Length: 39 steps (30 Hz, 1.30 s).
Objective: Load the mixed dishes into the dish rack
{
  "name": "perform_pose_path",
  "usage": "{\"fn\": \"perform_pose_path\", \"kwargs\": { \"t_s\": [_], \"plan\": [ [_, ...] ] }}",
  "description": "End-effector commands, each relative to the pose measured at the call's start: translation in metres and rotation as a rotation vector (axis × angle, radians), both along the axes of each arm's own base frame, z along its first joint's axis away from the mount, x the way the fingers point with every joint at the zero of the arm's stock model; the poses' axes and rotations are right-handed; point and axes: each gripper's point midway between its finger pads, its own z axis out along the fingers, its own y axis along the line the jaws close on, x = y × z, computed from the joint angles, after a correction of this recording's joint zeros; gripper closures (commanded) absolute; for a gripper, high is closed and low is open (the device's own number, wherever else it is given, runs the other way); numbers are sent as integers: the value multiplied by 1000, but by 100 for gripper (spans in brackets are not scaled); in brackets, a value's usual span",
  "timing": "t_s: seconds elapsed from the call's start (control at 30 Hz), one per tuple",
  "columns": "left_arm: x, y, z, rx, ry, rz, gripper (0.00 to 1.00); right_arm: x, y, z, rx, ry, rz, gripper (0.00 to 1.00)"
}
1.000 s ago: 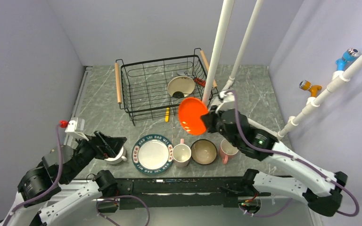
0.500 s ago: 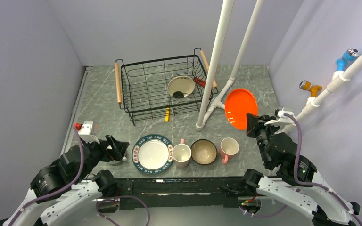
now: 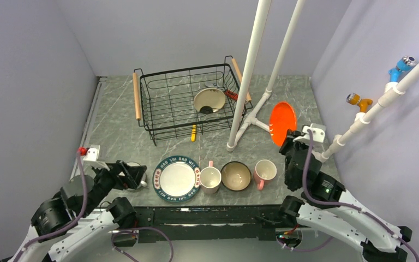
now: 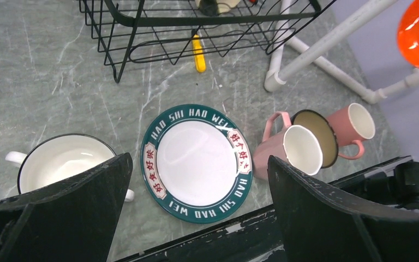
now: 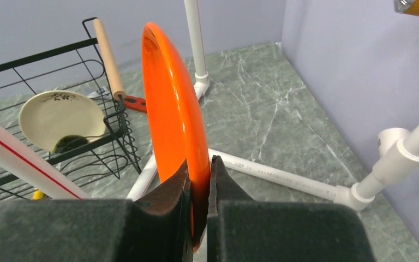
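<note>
Far left, at the near edge of the table (image 3: 114, 120): left gripper (image 3: 132, 176) hangs well above the white handled cup (image 4: 65, 164), fingers spread wide, nothing between them.
white handled cup: upright on the table, plain white inside, not loaded.
big plate (image 3: 177, 178): flat just right of the cup, dark green lettered rim, white middle, not loaded.
near-edge row: pink mug (image 3: 210, 179), tan-inside dark bowl (image 3: 236, 176), second pink mug (image 3: 265, 171), all upright and crowded together, none loaded.
dish rack (image 3: 143, 103): at the back, well apart from that row. Only a small cream bowl (image 3: 209, 100) sits in its right end with something dark in it, red-handled tool (image 3: 230, 94) beside it. A yellow tool (image 3: 193, 132) lies at the front edge, can't tell if it's inside or under.
white pipe frame (image 3: 244, 93): stands between the rack and the right arm.
right gripper (image 5: 199, 180): pinching the orange-red dish (image 5: 169, 103) by its lower rim, dish up on edge in the air, right of the pipe frame and well apart from the rack.
dish look: glossy, shallow, thin rim; only the orange side shows. Looks slippery to me.
progress: barely started imo. Five dishes wait on the table, and the one in hand has to get round the pipe frame to reach the rack.
</note>
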Motion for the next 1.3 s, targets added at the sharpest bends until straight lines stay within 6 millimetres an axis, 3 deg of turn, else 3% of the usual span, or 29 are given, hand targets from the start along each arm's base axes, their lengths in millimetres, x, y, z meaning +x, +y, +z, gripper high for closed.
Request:
{"fn": "perform_pose_path", "kwargs": {
  "t_s": [0.0,0.13,0.3,0.57,0.7,1.03,1.27],
  "plan": [
    [-3,5,15,-74,-73,0,1,15,11,30,4,-95,-2,100],
    [-6,10,18,-114,-105,5,1,39,13,34,-11,-97,-1,100],
    [-6,8,19,-121,-114,-2,1,85,17,39,-3,-32,90,100],
    [-1,1,12,-58,-64,-7,1,136,37,64,43,-18,287,100],
    [0,0,10,-46,-52,-8,1,160,56,69,141,5,471,100],
    [-2,1,13,-68,-70,-11,1,215,101,68,79,-26,953,100],
    [-3,2,14,-77,-77,-12,1,231,137,63,68,-114,1251,100]
  ]
}}
